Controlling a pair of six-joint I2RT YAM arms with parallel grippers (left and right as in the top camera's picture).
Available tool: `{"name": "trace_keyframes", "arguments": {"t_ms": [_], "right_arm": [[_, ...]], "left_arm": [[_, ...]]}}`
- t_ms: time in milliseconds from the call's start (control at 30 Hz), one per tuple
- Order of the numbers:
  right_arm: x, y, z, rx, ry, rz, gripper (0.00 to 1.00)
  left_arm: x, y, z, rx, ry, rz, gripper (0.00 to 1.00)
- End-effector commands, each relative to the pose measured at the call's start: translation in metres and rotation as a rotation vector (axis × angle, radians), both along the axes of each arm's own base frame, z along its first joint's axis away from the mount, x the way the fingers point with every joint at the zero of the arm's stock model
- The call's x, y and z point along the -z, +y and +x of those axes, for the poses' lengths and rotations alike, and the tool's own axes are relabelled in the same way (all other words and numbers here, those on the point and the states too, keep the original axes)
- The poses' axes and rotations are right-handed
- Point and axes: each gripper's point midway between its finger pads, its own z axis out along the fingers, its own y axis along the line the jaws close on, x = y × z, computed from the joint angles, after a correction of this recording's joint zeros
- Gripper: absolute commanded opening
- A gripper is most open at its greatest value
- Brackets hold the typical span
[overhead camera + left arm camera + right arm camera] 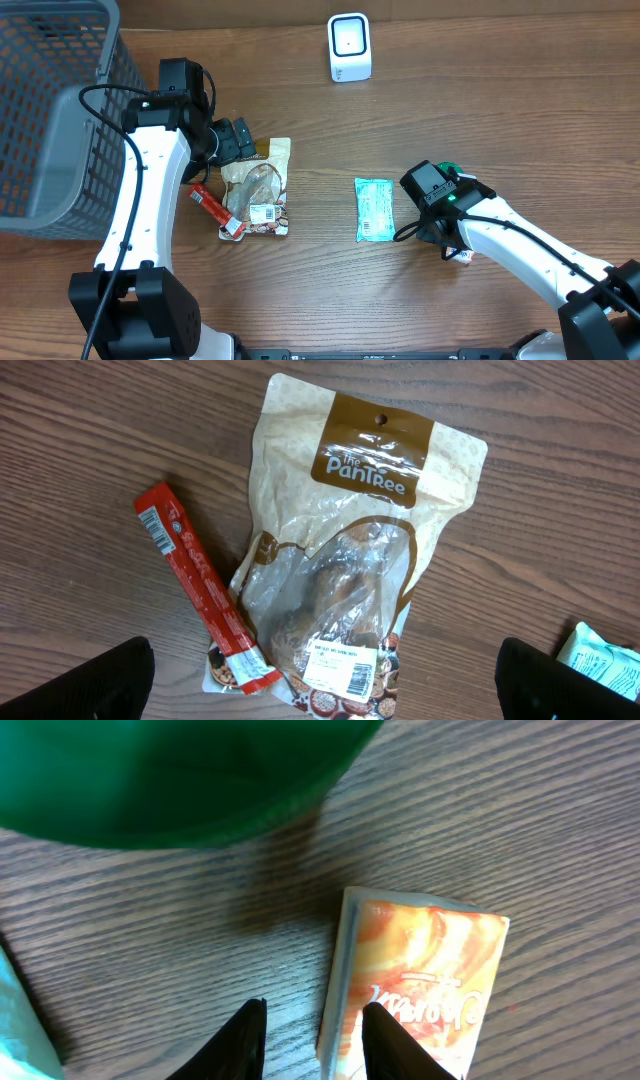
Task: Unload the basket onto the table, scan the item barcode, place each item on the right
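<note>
A white barcode scanner point(349, 47) stands at the table's far edge. A clear-and-tan snack bag point(350, 550) lies flat, its white barcode label point(340, 670) facing up. A red stick pack point(200, 595) rests against the bag's left side. My left gripper point(335, 695) hovers above the bag, open wide and empty. In the overhead view it point(232, 142) is at the bag's point(258, 190) far end. My right gripper point(314, 1010) is low over an orange box point(425, 975). Its fingers stand slightly apart astride the box's left edge, with wood showing between them.
A grey mesh basket point(50, 110) fills the far left. A teal packet point(374, 210) lies mid-table, left of my right arm, and shows at the left wrist view's edge point(605, 660). A green object point(180, 770) sits just beyond the orange box.
</note>
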Motion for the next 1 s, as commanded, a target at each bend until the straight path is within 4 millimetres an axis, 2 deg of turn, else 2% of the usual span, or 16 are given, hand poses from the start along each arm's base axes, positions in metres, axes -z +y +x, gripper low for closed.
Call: {"name": "trace_keyframes", "arguments": {"t_ms": [0,500,700,867,967], "right_arm": [[0.0,-0.005,-0.001,0.009,-0.008,-0.03,0.33],[0.004,-0.011,-0.005,0.038,0.007,-0.055,0.32],[0.023,-0.013,-0.01,0.037,0.049,-0.082,0.32],[0.041,-0.017,-0.016,0.042,0.103,-0.115,0.21],[0.042,-0.016,-0.017,0.042,0.113,-0.11,0.2]], "left_arm": [[-0.002,-0.002,0.001,-0.006,-0.006,-0.009,1.0],[-0.002,-0.002,0.001,-0.006,-0.006,-0.009,1.0],[-0.002,-0.002,0.001,-0.006,-0.006,-0.009,1.0],[-0.002,-0.002,0.001,-0.006,-0.006,-0.009,1.0],[-0.002,-0.002,0.001,-0.006,-0.006,-0.009,1.0]]}}
